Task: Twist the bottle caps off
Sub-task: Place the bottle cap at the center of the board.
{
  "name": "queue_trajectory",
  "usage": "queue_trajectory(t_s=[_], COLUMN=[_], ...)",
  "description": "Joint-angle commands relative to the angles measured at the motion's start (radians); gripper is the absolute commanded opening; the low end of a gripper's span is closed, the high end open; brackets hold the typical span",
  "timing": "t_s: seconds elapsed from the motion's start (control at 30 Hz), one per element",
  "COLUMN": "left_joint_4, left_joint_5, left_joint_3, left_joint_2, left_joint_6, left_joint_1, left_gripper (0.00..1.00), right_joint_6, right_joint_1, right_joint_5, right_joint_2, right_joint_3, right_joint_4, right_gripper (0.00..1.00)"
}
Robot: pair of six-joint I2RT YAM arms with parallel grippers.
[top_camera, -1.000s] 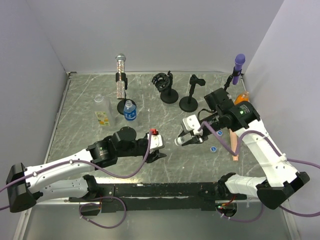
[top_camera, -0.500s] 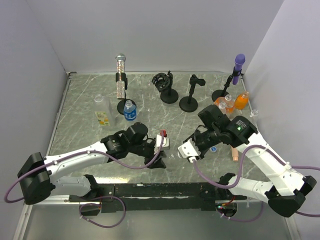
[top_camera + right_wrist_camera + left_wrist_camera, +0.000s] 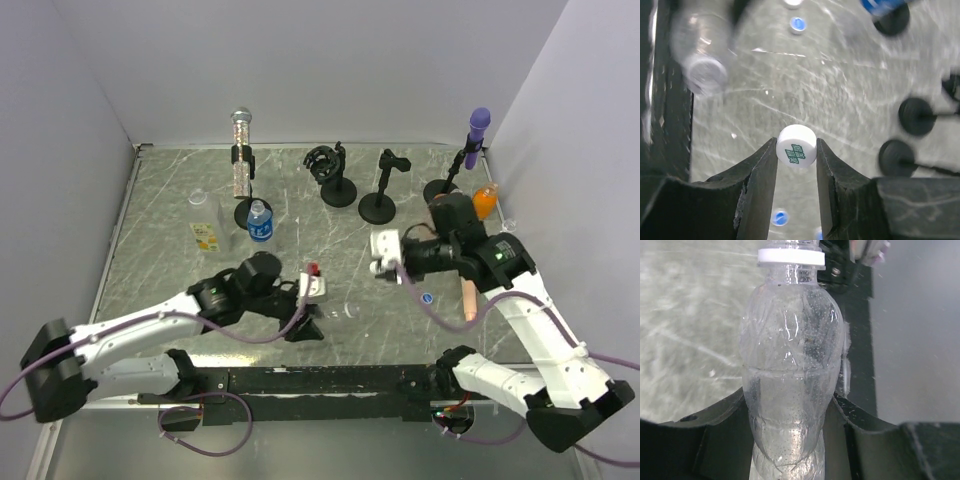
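From above, the left arm reached to mid-bench, with the right arm opposite. A blue-labelled bottle and a yellow-green-labelled bottle stood rear left, and an orange bottle rear right. The left wrist view showed the left fingers closed snugly around a clear bottle, its white neck ring farthest from the camera. In the right wrist view, the right fingers pinched a white cap printed in green. Three blue caps lay on the bench below.
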Motion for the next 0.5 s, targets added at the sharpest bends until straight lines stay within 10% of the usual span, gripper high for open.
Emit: queue_trajectory(t_s=[0.0,0.47], left_joint_4=[0.202,0.854], left_joint_5=[-0.202,-0.815], left_joint_3=[-0.121,-0.572], left_joint_2=[-0.230,-0.547], left_joint_6=[-0.142,-0.213], left_joint_1=[0.003,0.003], left_gripper=[0.33,0.35], right_joint_6=[0.349,0.590], right_joint_1=[-0.173,-0.211], right_joint_5=[-0.134,-0.143], right_joint_2=[0.031,0.310], right_joint_3=[-0.082,-0.338], right_joint_4=[0.119,0.396], right_gripper=[0.28,0.32])
